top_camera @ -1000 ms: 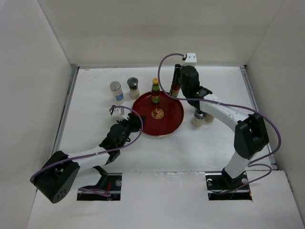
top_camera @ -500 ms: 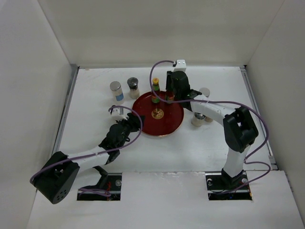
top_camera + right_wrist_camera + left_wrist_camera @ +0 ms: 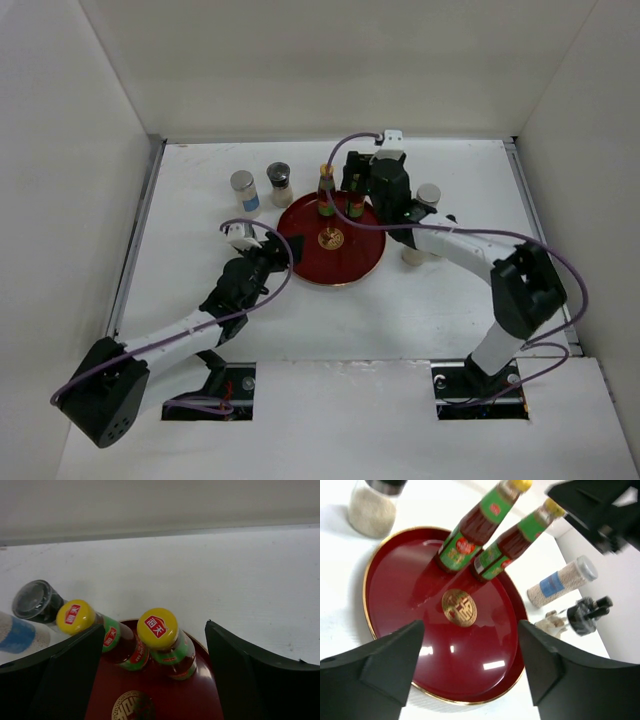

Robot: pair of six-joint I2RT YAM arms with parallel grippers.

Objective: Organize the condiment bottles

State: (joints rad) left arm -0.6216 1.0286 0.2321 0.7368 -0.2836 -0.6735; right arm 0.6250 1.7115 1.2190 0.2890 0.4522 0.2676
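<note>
Round dark-red tray w/ gold centre emblem (image 3: 345, 265) sits mid-way across the white surface (image 3: 400, 315). Two slim red sauce bottles w/ green labels & yellow caps stand upright on the tray's far part, just beside each other: first sauce bottle (image 3: 326, 190) toward the left, second sauce bottle (image 3: 355, 204) toward the right. R arm (image 3: 470, 245) reaches in from the right. R jaws are released & spread wide, w/ the second sauce bottle's cap between them in the R wrist view, a gap on each side, not gripped. L arm (image 3: 190, 325) ends at the tray's near-left rim. L jaws are also released, wide apart, facing across the tray toward both bottles. Off the tray, far-left: silver-lidded shaker jar w/ blue label (image 3: 244, 192) & black-lidded shaker jar (image 3: 280, 183), near each other. Right of the tray: another silver-lidded jar (image 3: 430, 194), plus a jar partly hidden under R arm (image 3: 412, 256), lid type can't tell.
</note>
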